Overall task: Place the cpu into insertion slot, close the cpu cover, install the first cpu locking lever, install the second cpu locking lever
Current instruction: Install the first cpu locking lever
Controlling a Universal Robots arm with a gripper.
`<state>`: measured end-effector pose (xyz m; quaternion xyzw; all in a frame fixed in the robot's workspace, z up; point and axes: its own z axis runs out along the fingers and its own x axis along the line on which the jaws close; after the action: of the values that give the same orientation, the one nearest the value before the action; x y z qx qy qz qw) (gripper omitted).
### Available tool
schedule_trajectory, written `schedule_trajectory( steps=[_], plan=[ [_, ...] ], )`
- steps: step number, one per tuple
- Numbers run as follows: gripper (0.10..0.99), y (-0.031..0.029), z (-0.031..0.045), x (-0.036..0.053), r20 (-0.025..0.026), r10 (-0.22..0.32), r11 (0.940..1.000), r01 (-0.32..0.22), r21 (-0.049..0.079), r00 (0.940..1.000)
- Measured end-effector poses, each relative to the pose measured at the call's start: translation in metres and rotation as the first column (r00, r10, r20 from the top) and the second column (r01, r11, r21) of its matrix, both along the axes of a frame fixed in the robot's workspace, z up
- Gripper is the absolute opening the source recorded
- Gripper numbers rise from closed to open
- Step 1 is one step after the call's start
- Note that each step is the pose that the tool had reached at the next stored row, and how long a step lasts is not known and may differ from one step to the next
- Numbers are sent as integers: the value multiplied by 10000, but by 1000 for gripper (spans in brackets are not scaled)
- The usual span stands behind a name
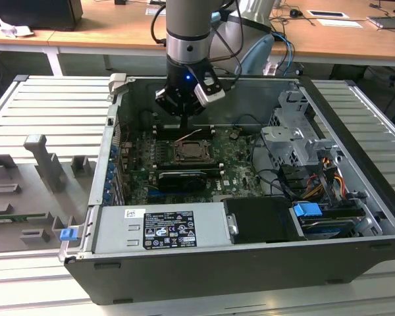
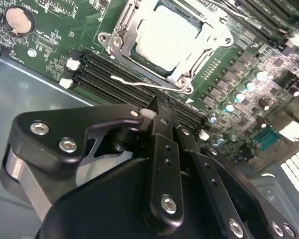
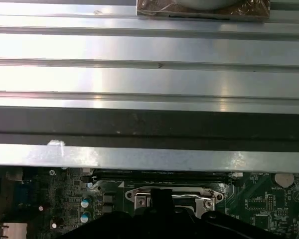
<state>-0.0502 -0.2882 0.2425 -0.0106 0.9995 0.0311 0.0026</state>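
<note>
One white label [image 1: 167,230] on the power supply, print unreadable

Pale silver-beige face on the cpu [image 2: 165,37], ringed by the silvery cpu cover [image 2: 120,22]. Thin silver wire for the locking lever [image 2: 139,83], laid against black memory slots [image 2: 109,74]. Deep green on the motherboard [image 2: 55,40], speckled with small silver-topped capacitors [image 2: 241,94] and one round silver coin cell [image 2: 16,19]. Matte black gripper [image 2: 162,119], studded with bright silver screws. In the exterior view, dark grey computer case [image 1: 250,270], grey power supply box [image 1: 158,227] bearing a black label with white print, blue clip [image 1: 308,212], and ribbed pale grey table [image 1: 46,108]. Black band across bright silver ribs in the first wrist view.
</note>
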Motion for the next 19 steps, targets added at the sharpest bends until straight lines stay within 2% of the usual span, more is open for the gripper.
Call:
schedule_trajectory(
  steps=[2, 4, 6, 12, 19],
  plan=[
    [106, 5, -47, 9, 1, 110, 9999, -110, 12, 9999],
    [106, 8, -61, 13, 2, 212, 9998, -212, 31, 9998],
    [106, 10, -77, 22, 5, 257, 9996, -257, 117, 9997],
    [106, 25, -166, 58, 4, 447, 9989, -447, 132, 9990],
    [106, 43, -206, 158, 4, 517, 9986, -517, 133, 9987]
  ],
)
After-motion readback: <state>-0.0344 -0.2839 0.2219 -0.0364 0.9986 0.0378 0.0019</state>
